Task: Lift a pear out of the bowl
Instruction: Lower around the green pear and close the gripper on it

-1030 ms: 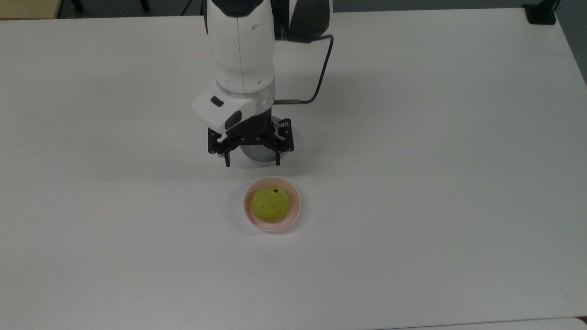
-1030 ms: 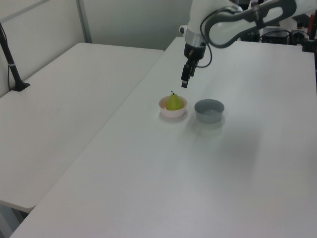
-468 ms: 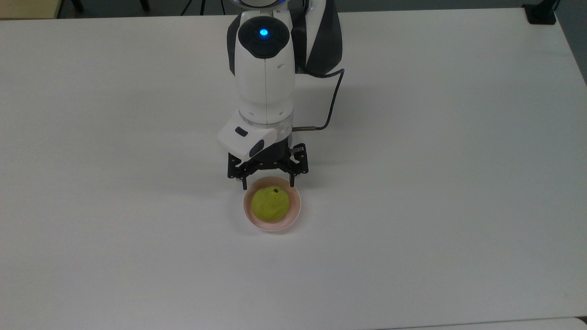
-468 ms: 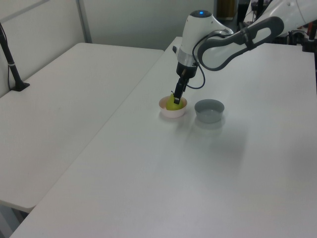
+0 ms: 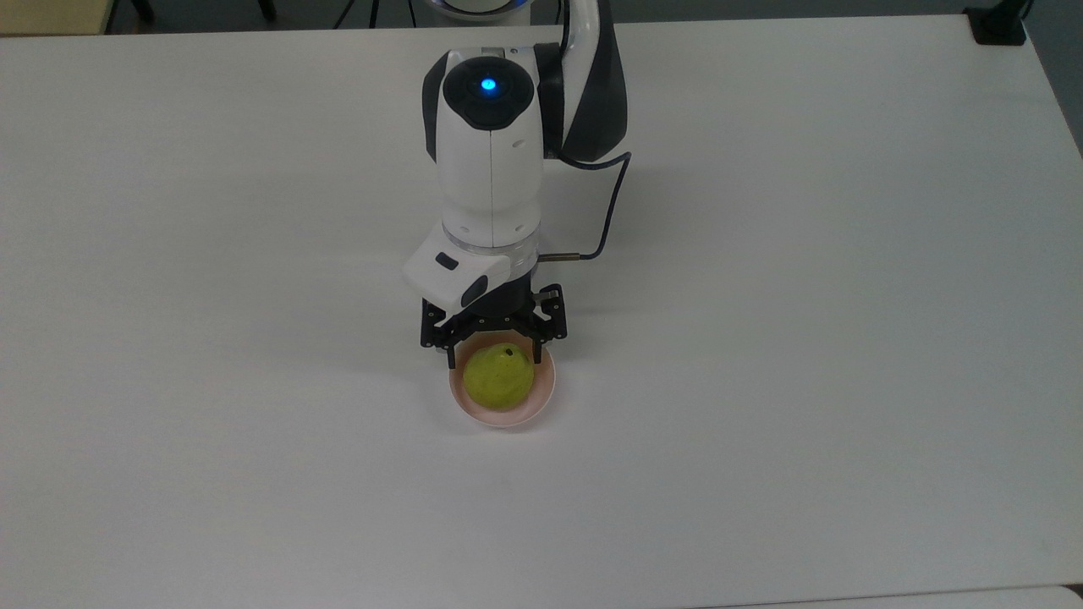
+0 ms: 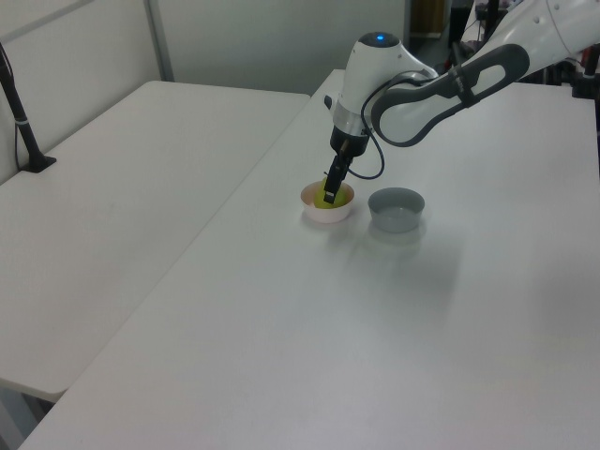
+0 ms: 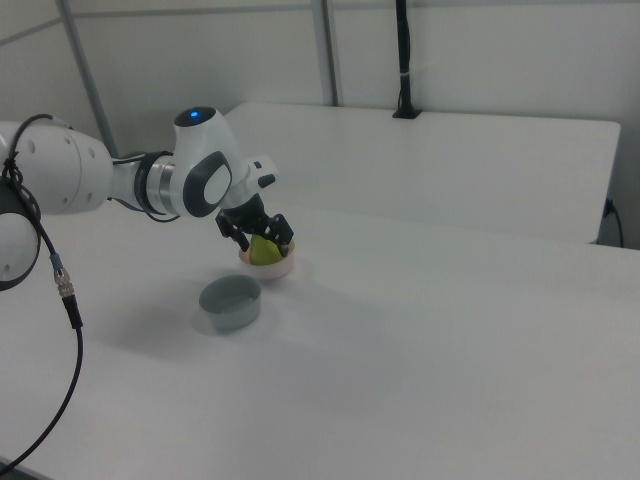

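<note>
A yellow-green pear (image 5: 499,378) with a dark stem spot sits in the small pale pink bowl (image 5: 542,397) in the middle of the white table. My gripper (image 5: 493,359) is lowered over the bowl and open, with one black finger on each side of the pear's upper half. I cannot tell if the fingers touch the fruit. In the left view the gripper (image 6: 329,195) reaches down into the bowl (image 6: 327,214) and covers part of the pear (image 6: 322,200). In the right view the gripper (image 7: 262,242) straddles the pear (image 7: 265,253) above the bowl (image 7: 277,269).
A grey straight-sided bowl (image 6: 396,208) (image 7: 230,303) stands right beside the pink one, on the arm's side. A second white table (image 6: 112,187) adjoins, with a black clamped post (image 6: 23,122) on it. A black cable (image 5: 605,211) hangs off the wrist.
The gripper has travelled a short way to the pink bowl and come down. Its open fingers now flank the pear. Pear and bowls have not moved.
</note>
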`<action>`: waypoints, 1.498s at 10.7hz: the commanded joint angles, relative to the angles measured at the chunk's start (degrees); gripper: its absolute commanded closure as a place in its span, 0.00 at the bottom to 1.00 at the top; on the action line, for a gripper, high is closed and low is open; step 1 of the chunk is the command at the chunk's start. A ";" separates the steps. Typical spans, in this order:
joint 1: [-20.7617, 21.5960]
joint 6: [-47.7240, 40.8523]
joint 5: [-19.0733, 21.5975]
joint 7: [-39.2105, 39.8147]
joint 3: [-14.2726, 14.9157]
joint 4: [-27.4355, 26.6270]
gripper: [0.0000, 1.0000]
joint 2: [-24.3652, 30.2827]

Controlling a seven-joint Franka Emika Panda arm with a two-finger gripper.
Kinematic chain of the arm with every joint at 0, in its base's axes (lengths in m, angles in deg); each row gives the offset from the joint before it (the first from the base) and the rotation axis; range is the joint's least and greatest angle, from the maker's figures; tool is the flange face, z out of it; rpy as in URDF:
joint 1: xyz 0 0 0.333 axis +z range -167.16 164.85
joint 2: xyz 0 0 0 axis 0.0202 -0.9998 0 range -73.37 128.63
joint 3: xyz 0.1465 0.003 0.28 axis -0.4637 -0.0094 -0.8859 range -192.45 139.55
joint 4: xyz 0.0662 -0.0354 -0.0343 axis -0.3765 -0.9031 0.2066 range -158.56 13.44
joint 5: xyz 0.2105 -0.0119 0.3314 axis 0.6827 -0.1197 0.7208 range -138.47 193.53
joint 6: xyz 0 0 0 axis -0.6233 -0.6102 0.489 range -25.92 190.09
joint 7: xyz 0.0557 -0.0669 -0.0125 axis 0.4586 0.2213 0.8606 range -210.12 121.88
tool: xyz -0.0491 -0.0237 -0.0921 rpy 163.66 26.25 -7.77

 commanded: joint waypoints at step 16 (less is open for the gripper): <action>0.24 -6.06 0.43 -1.46 0.62 1.37 0.56 5.50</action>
